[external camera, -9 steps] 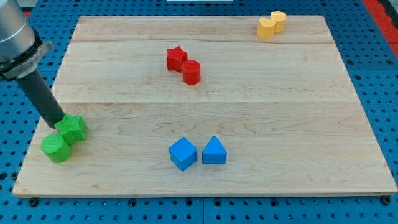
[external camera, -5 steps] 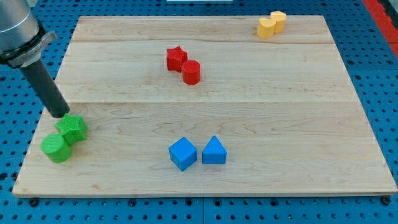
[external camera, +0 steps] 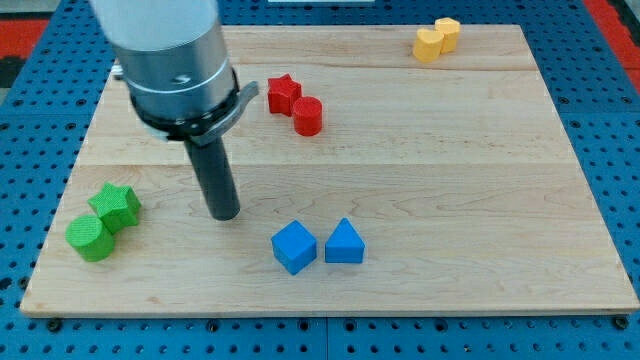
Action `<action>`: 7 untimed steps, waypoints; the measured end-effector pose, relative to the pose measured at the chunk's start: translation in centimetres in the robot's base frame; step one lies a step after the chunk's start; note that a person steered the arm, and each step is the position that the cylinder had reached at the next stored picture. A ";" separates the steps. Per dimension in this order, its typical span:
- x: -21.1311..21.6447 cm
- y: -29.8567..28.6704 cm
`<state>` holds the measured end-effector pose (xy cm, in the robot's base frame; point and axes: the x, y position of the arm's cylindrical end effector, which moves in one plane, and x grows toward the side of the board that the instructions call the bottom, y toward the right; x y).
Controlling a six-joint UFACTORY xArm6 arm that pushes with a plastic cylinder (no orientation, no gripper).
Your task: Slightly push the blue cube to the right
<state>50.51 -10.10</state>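
The blue cube [external camera: 294,247] sits near the view's bottom, in the middle of the wooden board [external camera: 420,180]. A blue triangular block [external camera: 344,243] stands just to its right. My tip [external camera: 225,214] is on the board to the upper left of the blue cube, about a block's width away from it and not touching it. The dark rod rises from the tip to the grey arm body at the view's upper left.
A green star block [external camera: 116,205] and a green cylinder [external camera: 90,238] lie together at the view's left. A red star [external camera: 283,94] and red cylinder [external camera: 308,116] lie above centre. Two yellow blocks [external camera: 436,39] sit at the view's top right.
My tip has left the green star block at the view's left and moved right and a little down towards the blue cube. No block has moved.
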 end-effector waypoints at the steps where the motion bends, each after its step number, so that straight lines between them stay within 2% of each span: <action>1: -0.3 -0.1; 5: -0.4 0.2; 6: 0.7 0.2; 7: 4.1 2.6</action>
